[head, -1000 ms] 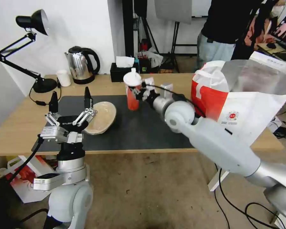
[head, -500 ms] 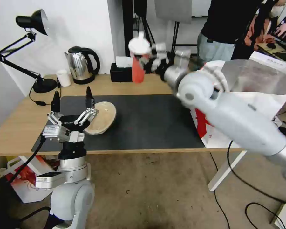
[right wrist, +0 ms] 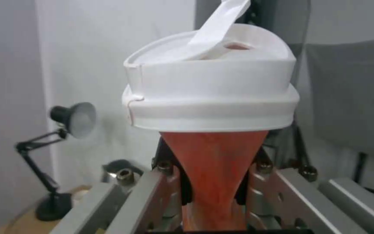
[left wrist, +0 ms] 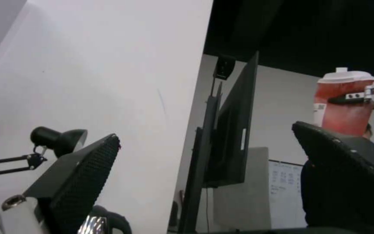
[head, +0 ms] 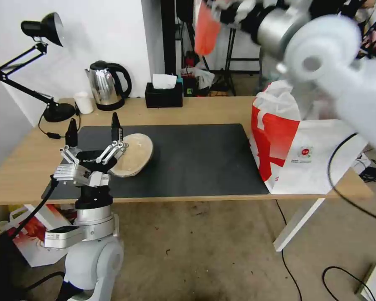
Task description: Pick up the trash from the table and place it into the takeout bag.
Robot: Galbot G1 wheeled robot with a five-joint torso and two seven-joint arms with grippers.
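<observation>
High above the table (head: 204,110), the red cup (head: 206,27) is pinched by the right gripper (head: 221,12) (left gripper (head: 94,133) spread, idle); a slip short of the takeout bag (head: 309,154) could be risked.

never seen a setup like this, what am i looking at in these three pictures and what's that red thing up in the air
It is a two-armed wheeled robot clearing a table. The wide picture comes from a camera on its head; the other two come from cameras on its wrists.

The red thing is a red cup with a white spouted lid, held high above the table by the right gripper, whose fingers are shut on it. The left wrist camera catches that cup from farther off.

The left gripper waits open at the table's near edge, in front of a shallow tan bowl on the black mat. The big white-and-red takeout bag stands at the right.
</observation>
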